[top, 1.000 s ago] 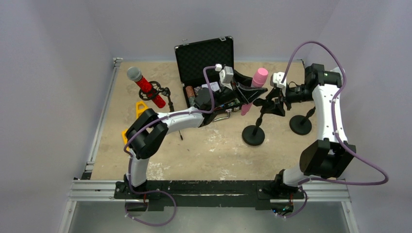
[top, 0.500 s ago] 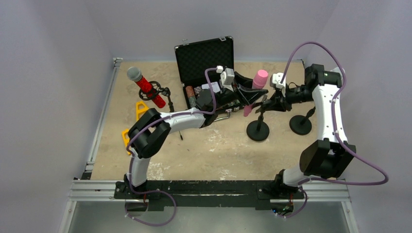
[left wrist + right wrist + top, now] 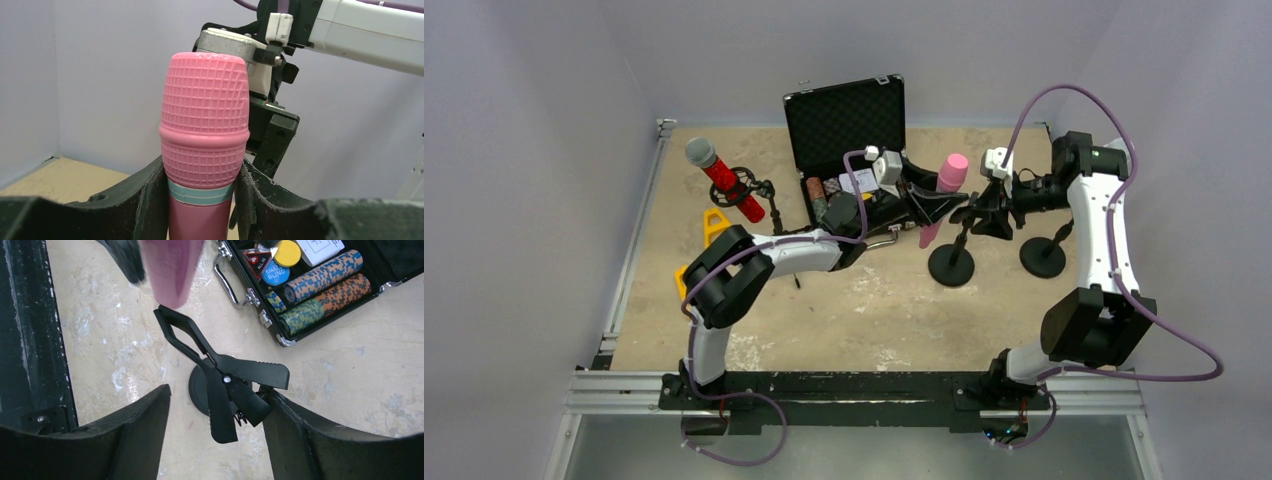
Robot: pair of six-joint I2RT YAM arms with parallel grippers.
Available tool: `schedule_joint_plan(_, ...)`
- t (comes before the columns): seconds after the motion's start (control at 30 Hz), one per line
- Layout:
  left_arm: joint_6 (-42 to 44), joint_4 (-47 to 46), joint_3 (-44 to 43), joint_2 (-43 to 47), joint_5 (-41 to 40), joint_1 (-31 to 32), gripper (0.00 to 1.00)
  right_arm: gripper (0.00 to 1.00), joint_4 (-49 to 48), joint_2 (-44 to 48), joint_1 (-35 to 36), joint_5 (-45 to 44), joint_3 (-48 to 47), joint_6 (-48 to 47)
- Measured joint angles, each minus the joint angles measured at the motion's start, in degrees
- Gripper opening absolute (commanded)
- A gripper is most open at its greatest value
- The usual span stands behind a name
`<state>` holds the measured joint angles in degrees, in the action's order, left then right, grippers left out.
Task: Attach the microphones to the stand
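My left gripper (image 3: 934,200) is shut on the pink microphone (image 3: 946,180), gripping it just under its head (image 3: 205,115) and holding it tilted above the table. Its tail end (image 3: 170,270) hangs just above the closed jaw of the black stand clip (image 3: 222,385). My right gripper (image 3: 980,212) is open around that clip's handles, its right finger (image 3: 300,430) touching one handle. The clip's stand has a round base (image 3: 951,265). The glittery red microphone (image 3: 722,178) sits in a stand clip at the left. The white microphone is mostly hidden behind my right arm.
A second stand with a round base (image 3: 1042,257) is at the right. An open black case (image 3: 844,118) with poker chips (image 3: 320,287) lies behind the left gripper. Yellow pieces (image 3: 714,222) lie at the left. Walls enclose the table.
The stand under my right gripper has shifted a little to the right and back. My left gripper has brought the pink microphone lower, closer to the clip.
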<state>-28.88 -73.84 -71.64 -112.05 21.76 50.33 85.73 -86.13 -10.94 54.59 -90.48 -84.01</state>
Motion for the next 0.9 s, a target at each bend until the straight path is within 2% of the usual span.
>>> schedule_joint_plan(0.2,2.67,1.46,6.21,7.89,-0.87,-1.01,0.00,0.60,-0.07,0.00,-0.44,-1.99,-2.12,0.09)
schedule_joint_plan(0.3,3.82,1.88,8.59,11.74,-0.76,-1.60,0.00,0.49,-0.17,0.07,-0.44,-2.69,-2.64,0.13)
schedule_joint_plan(0.37,4.50,2.01,10.12,13.92,-0.70,-1.92,0.00,0.36,-0.31,0.07,-0.44,-2.69,-2.64,0.20)
schedule_joint_plan(0.47,4.72,2.08,12.22,16.20,-0.33,-1.95,0.00,0.00,-0.48,0.26,-0.44,-2.62,-2.56,0.42)
schedule_joint_plan(0.8,5.66,2.36,19.58,20.61,0.52,-1.92,0.00,0.00,-0.48,6.08,-0.46,0.20,1.70,8.28)
schedule_joint_plan(0.9,5.95,2.29,20.65,22.56,0.52,-1.95,0.00,0.00,-7.58,11.56,-0.28,3.54,10.10,18.32)
